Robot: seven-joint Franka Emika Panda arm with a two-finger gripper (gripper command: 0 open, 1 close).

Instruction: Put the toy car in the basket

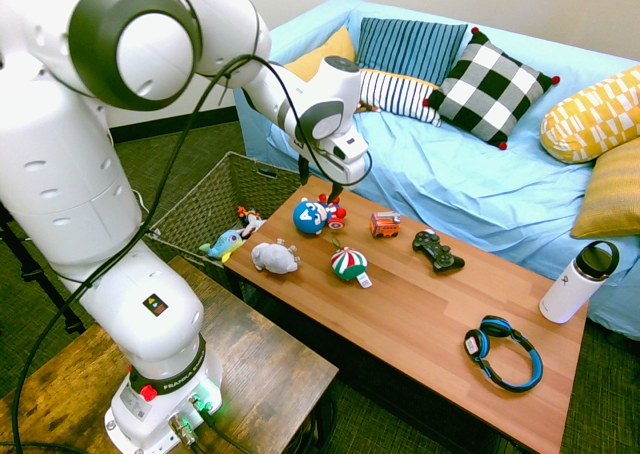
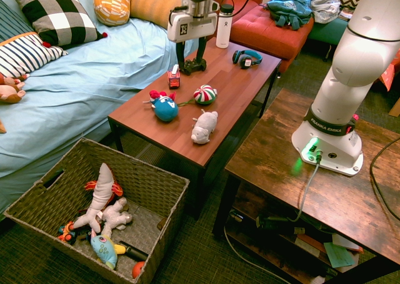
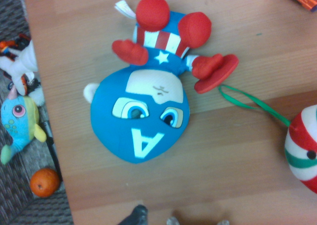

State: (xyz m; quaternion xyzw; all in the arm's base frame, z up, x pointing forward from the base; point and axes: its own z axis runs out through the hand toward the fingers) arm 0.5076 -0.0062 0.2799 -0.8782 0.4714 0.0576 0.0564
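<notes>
On the counter, near the black game controller, we see the toy car, boxy, red-orange, with light windows. High above the counter near the blue plush, our pincer is wide open and has hold of nothing. The wrist view alone shows the blue plush's face; the car there is only a corner.
</notes>
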